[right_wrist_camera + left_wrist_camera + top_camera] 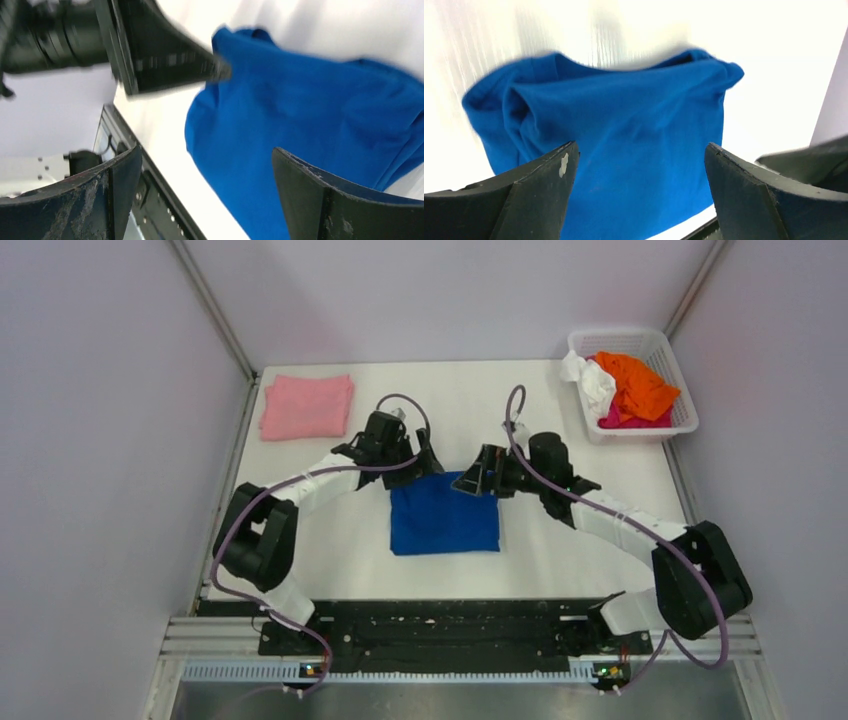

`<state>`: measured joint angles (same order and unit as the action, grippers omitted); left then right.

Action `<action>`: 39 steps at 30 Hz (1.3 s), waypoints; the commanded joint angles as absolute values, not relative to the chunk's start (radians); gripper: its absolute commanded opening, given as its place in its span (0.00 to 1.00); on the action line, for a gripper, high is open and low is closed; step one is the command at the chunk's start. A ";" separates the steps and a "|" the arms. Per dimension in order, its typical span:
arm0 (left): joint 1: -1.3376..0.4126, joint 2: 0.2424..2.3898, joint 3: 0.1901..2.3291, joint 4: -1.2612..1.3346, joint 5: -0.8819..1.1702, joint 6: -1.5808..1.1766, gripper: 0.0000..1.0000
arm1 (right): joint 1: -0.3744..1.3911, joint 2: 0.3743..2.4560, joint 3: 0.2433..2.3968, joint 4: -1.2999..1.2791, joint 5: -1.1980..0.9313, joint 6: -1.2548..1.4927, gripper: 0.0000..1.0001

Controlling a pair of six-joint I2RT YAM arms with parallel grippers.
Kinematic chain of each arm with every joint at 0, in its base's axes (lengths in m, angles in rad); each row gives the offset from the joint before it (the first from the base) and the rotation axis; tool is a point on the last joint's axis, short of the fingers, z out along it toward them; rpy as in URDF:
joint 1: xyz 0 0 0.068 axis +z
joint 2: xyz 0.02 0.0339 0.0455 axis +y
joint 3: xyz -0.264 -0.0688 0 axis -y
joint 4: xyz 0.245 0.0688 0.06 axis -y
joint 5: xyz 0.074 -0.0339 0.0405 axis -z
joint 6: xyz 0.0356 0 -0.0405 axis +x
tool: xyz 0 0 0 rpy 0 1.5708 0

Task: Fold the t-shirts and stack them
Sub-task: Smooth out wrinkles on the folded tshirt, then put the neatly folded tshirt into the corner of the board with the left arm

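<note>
A royal blue t-shirt [444,515] lies folded into a rough square at the middle of the white table; it also shows in the left wrist view [624,130] and the right wrist view [310,125]. My left gripper [428,458] hovers over its far left corner, open and empty [639,165]. My right gripper [478,476] hovers over its far right edge, open and empty [207,165]. A pink t-shirt [306,406] lies folded at the far left. Orange [634,385], white [590,378] and magenta [622,420] tees lie crumpled in the basket.
A white plastic mesh basket [684,390] stands at the table's far right corner. Grey walls close in both sides. The black mounting rail [440,625] runs along the near edge. The left gripper's finger [165,55] shows in the right wrist view.
</note>
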<state>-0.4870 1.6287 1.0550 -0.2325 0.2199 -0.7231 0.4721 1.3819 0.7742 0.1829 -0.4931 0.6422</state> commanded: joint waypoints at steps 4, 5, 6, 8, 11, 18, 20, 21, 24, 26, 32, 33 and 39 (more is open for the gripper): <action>-0.440 1.831 1.170 -0.211 0.109 -0.717 0.99 | 0.514 1.392 0.611 0.260 -0.529 0.718 0.99; -0.431 1.856 1.179 -0.217 0.109 -0.715 0.99 | 0.514 1.411 0.601 0.257 -0.510 0.716 0.99; -0.423 1.877 1.186 -0.227 0.112 -0.718 0.99 | 0.514 1.430 0.597 0.242 -0.485 0.714 0.99; -0.414 1.900 1.183 -0.225 0.119 -0.722 0.99 | 0.514 1.470 0.587 0.236 -0.451 0.705 0.99; -0.411 1.898 1.188 -0.222 0.132 -0.713 0.99 | 0.514 1.514 0.591 0.219 -0.402 0.690 0.99; -0.413 1.694 1.233 -0.295 0.097 -0.663 0.99 | 0.514 1.409 0.742 0.133 -0.366 0.633 0.99; -0.414 1.608 1.194 -0.325 0.032 -0.662 0.99 | 0.514 1.361 0.749 0.120 -0.326 0.626 0.99; -0.413 1.564 1.179 -0.354 -0.004 -0.663 0.99 | 0.514 1.335 0.743 0.116 -0.296 0.629 0.99; -0.412 1.508 1.124 -0.465 -0.068 -0.673 0.99 | 0.514 1.244 0.699 0.079 -0.157 0.648 0.99; -0.413 1.490 1.061 -0.476 -0.069 -0.679 0.99 | 0.512 1.178 0.670 0.022 -0.037 0.666 0.99; -0.415 1.536 0.956 -0.421 0.023 -0.714 0.99 | 0.506 0.991 0.587 -0.053 0.140 0.634 0.99; -0.417 1.547 0.943 -0.402 0.044 -0.719 0.99 | 0.505 0.977 0.587 -0.073 0.163 0.622 0.99; -0.459 1.623 0.932 -0.363 0.075 -0.724 0.90 | 0.494 0.962 0.603 -0.166 0.219 0.601 0.99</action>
